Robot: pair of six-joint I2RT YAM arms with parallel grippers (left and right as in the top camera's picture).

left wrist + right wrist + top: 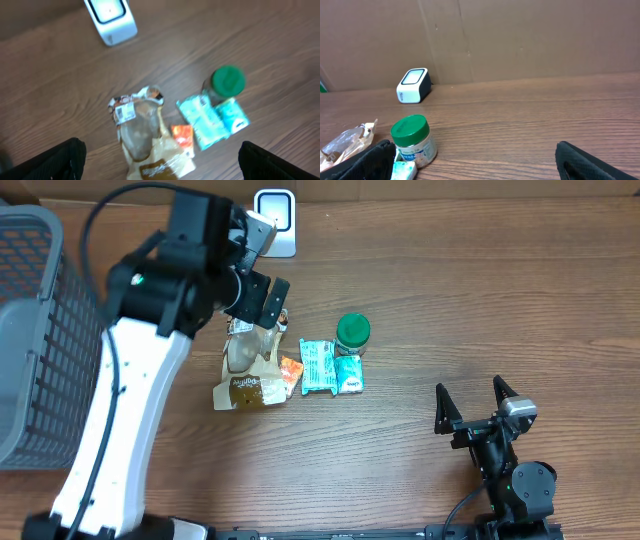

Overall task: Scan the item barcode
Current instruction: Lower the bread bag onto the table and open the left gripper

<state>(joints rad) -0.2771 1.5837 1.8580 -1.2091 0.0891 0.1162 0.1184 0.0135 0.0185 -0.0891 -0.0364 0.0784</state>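
Seen from overhead, a brown wooden table fills the frame. A grey mesh basket sits at the 9 o'clock edge. The white left arm rises from 7 o'clock and reaches toward 12.

The left gripper hangs above the table just left of centre. Its black fingers are spread wide – they sit at opposite edges of the wrist view – and nothing is between them. At 4 o'clock, well apart from everything else, the right gripper points toward 12 o'clock. Its two fingers are also spread wide and hold nothing.

A crumpled bag, brown paper with a clear window, lies flat on the table below the left gripper. Its top end, which has a small white label, points toward 12 o'clock. No finger touches the bag.

At the bag's 3 o'clock lie two teal packets, side by side and touching. A jar with a green lid stands upright at their 1 o'clock. The white barcode scanner stands at the table's 12 o'clock edge, apart from the bag. A small orange packet is wedged between the bag and the teal packets.
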